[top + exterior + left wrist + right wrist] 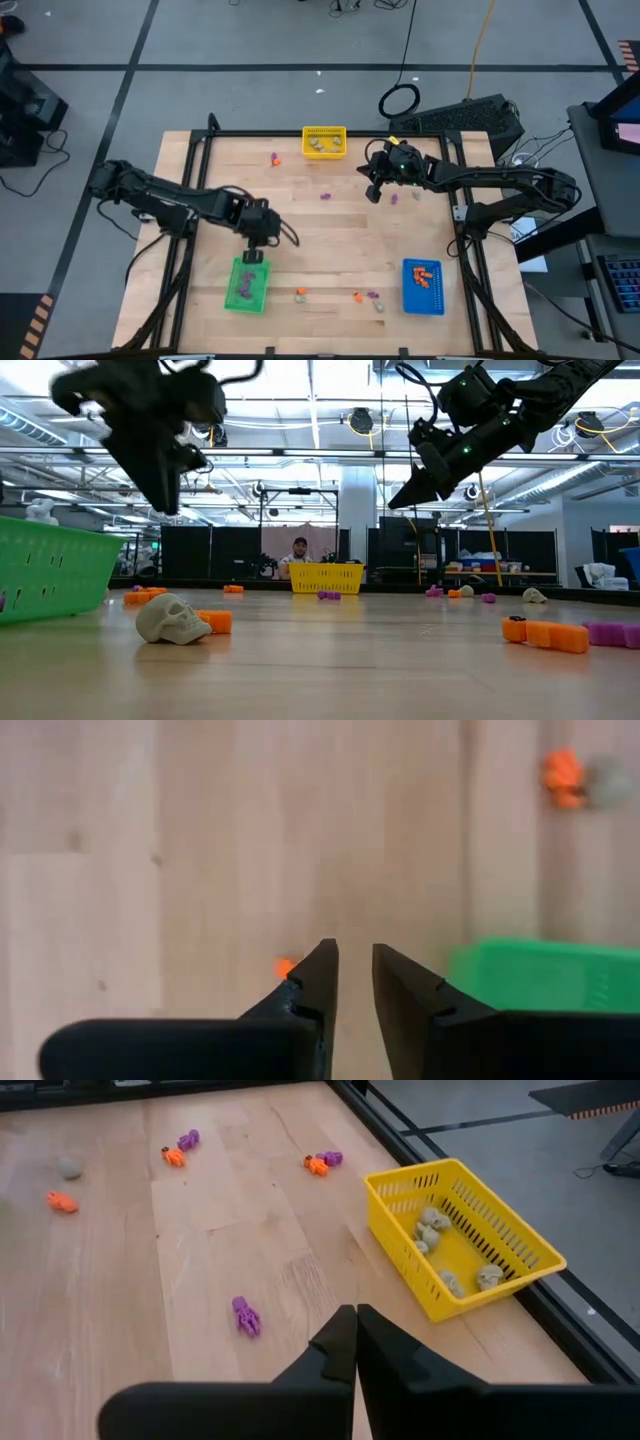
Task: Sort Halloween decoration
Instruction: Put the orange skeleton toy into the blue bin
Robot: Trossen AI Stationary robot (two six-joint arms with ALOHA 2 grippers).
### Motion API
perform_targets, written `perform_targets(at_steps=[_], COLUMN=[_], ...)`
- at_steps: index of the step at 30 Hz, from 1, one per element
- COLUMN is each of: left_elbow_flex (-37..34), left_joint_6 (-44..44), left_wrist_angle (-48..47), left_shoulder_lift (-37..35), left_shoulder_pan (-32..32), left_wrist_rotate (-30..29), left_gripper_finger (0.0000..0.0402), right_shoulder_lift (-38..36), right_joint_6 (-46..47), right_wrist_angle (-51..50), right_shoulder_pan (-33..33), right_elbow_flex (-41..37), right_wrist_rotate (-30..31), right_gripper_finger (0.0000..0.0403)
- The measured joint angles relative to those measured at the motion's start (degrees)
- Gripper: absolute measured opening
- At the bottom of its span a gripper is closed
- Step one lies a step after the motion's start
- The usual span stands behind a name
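Note:
The Halloween decoration lies scattered as tiny trinkets on the wooden table: a purple one (245, 1316), a purple one with an orange one (322, 1162), and a pale skull (170, 618) with an orange one (215, 622) near the front edge. My left gripper (253, 257) hangs in the air just beyond the far end of the green bin (246, 285). It is open by a narrow gap (352, 952) and holds nothing. My right gripper (375, 190) hovers shut and empty (355, 1312) right of the table's middle, near the yellow bin (460, 1235).
The yellow bin (324, 142) at the far edge holds pale skulls. The blue bin (423, 287) at the near right holds orange pieces, and the green bin holds purple ones. Trinkets (365, 298) lie between the green and blue bins. A person shows far behind the table (300, 550).

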Motion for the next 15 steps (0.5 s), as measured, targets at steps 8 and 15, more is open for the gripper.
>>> perform_targets(at_steps=[8,15], left_elbow_flex=[-7.71,-17.11], left_joint_6=[3.09,5.95], left_wrist_angle=[20.15,42.15], left_shoulder_lift=[0.00,0.00], left_shoulder_pan=[7.87,11.28], left_wrist_rotate=[0.60,4.33], left_gripper_finger=[0.0023,0.0002], right_shoulder_lift=[0.02,0.02], right_joint_6=[-0.96,-1.68], right_wrist_angle=[-2.06,-4.02], right_shoulder_pan=[0.33,2.66], right_elbow_flex=[0.00,0.00], right_wrist_rotate=[-0.20,-0.23], right_gripper_finger=[0.0000,0.0000])
